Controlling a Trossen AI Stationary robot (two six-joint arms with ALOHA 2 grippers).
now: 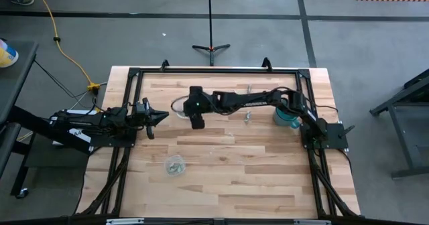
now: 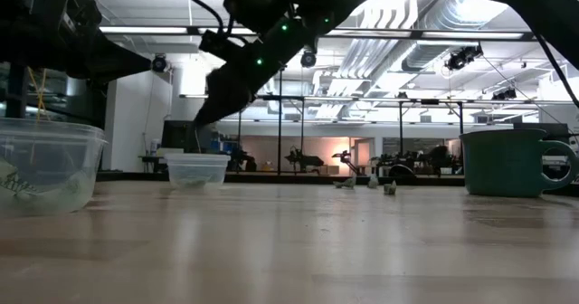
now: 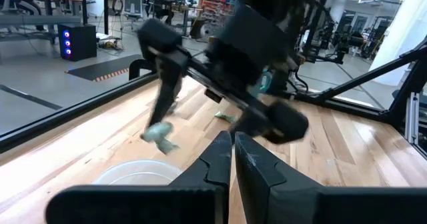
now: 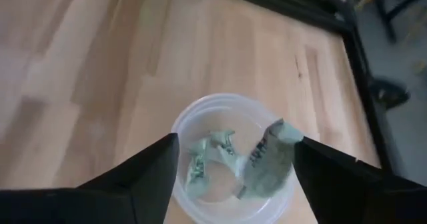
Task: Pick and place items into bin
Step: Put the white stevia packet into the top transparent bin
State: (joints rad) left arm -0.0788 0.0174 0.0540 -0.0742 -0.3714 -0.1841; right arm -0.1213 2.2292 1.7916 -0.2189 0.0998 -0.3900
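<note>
My right gripper hangs open above a clear cup that stands on the table's middle left. Two pale green-grey pieces lie in that cup. Another piece is in the air beside one finger's inner side, over the cup; the left wrist view shows it at a fingertip. My left gripper waits shut near the table's left edge, pointing at the cup. More pieces lie on the wood by the teal mug. My right gripper points down over the cup with its fingers wide apart. The green-grey piece sits right beside one finger, above the cup's opening. Whether it touches that finger or is loose in the air, I cannot tell.
A second clear cup holding pieces stands nearer the table's near edge. A teal mug stands on the right by the right arm's base. A black frame runs along the far edge and both sides. Wood with a few pieces on it lies between the cups and the mug.
</note>
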